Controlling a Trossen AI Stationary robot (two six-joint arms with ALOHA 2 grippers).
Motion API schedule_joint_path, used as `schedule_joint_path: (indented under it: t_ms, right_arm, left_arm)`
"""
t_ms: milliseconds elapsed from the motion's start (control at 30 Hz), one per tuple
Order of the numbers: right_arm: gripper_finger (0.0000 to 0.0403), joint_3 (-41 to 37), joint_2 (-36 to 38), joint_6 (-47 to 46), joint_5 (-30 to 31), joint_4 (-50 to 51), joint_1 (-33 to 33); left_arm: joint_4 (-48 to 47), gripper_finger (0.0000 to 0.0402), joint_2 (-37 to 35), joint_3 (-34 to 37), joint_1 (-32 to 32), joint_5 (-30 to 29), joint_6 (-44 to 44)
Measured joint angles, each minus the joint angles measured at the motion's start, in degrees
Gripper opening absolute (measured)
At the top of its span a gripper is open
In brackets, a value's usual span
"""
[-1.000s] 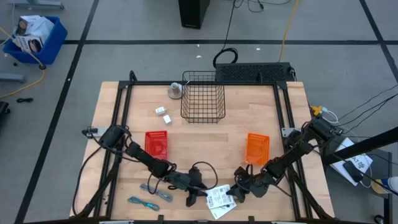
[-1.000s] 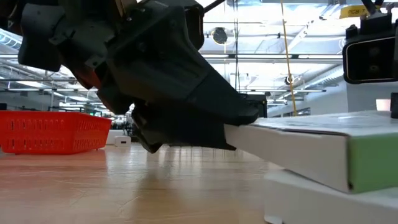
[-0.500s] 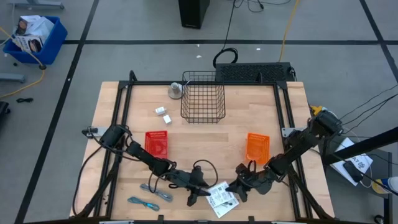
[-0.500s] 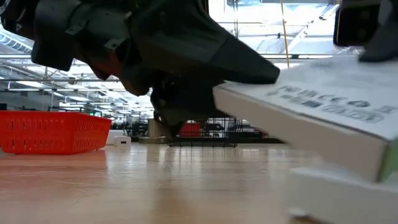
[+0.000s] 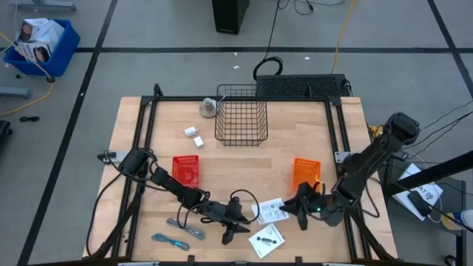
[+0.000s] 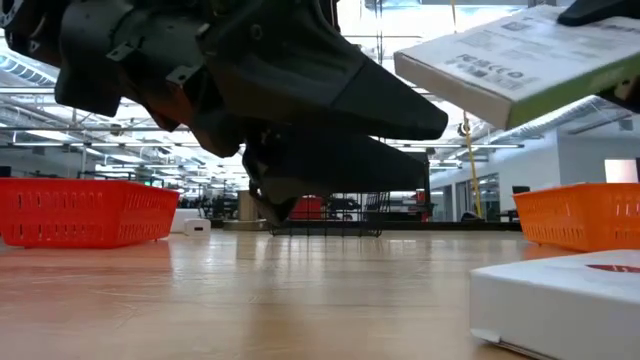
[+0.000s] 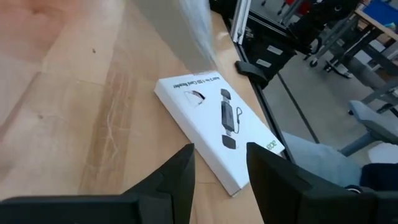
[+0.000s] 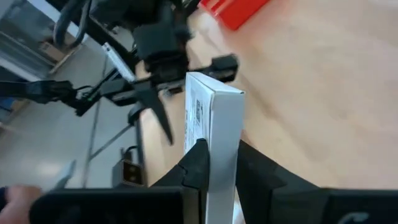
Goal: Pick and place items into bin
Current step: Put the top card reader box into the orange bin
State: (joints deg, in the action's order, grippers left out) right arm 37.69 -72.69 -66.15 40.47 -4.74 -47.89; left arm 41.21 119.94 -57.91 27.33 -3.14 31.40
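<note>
My right gripper (image 5: 294, 209) is shut on a flat white printed packet (image 5: 270, 209), which it holds above the table's near middle. A second white packet (image 5: 266, 240) lies flat on the wood by the near edge. My left gripper (image 5: 238, 222) stands open just left of both packets, low over the table, with nothing between its fingers (image 7: 180, 171). A grey strip (image 5: 188, 230) and a teal-blue cord (image 5: 168, 240) lie at the near left. Two tiny white blocks (image 5: 194, 135) rest farther back. My right gripper pinches the lifted packet's end nearest the table's right (image 8: 214, 146) between its two fingers, one on each broad face. The fingers come from the table's right, slanting slightly down. The packet (image 6: 510, 60) hangs tilted, clear of the table and of the other packet.
A red bin (image 5: 186, 171) sits left of centre and an orange bin (image 5: 305, 174) right of centre. A black wire basket (image 5: 242, 114) stands at the far middle with a metal cup (image 5: 209, 108) beside it. Black frame rails run along both table sides.
My right gripper has risen and drawn back toward the table's right and far side, rolling as it went. The upper packet has come up off the lower one and now hangs tilted in the air. The lower packet has stayed on the table.
</note>
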Motion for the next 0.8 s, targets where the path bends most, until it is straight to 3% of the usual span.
schedule_joint_path:
  t_ms: [533, 800]
  right_arm:
    - [0.0046, 0.8, 10.7, 4.2, 3.5, 20.2, -0.2]
    - [0.0046, 12.3, 15.8, 0.7, 6.4, 50.7, -0.2]
  left_arm:
    - [-0.7, 0.0147, 0.0, 0.0, 0.0, 0.1, -1.4]
    - [-0.7, 0.0147, 0.0, 0.0, 0.0, -0.2, -1.6]
